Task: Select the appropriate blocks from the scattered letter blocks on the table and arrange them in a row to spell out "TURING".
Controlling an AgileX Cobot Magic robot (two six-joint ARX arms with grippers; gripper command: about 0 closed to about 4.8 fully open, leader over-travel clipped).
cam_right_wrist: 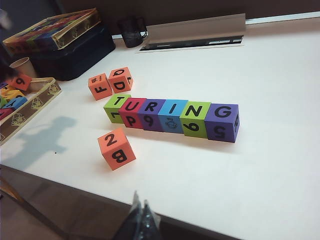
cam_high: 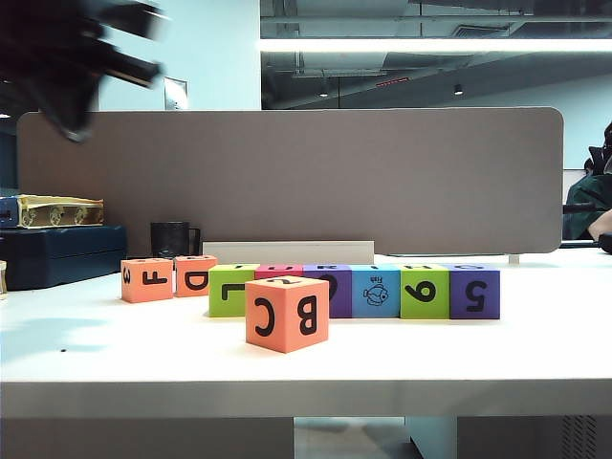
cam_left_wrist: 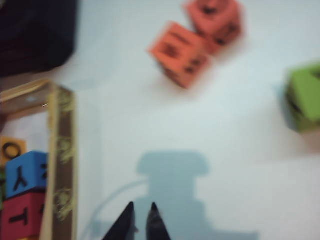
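Observation:
Six letter blocks stand in a row on the white table (cam_high: 535, 354), their tops reading T U R I N G: lime green (cam_right_wrist: 117, 106), magenta (cam_right_wrist: 133, 112), purple (cam_right_wrist: 151, 114), blue (cam_right_wrist: 172, 115), lime green (cam_right_wrist: 195, 118), purple (cam_right_wrist: 222, 121). From the side the row runs from lime green (cam_high: 229, 290) to purple (cam_high: 475, 291). My left gripper (cam_left_wrist: 141, 215) hangs high over bare table left of the row, all but shut, holding nothing. My right gripper (cam_right_wrist: 140, 205) is shut and empty above the table's front edge.
An orange cube (cam_high: 287, 313) sits in front of the row. Two orange cubes, F (cam_high: 147, 279) and D (cam_high: 195, 275), lie to its left. A wooden tray (cam_right_wrist: 30, 105) with more blocks and a dark case (cam_high: 62, 253) stand further left, and a black cup (cam_high: 172, 239) stands behind F and D.

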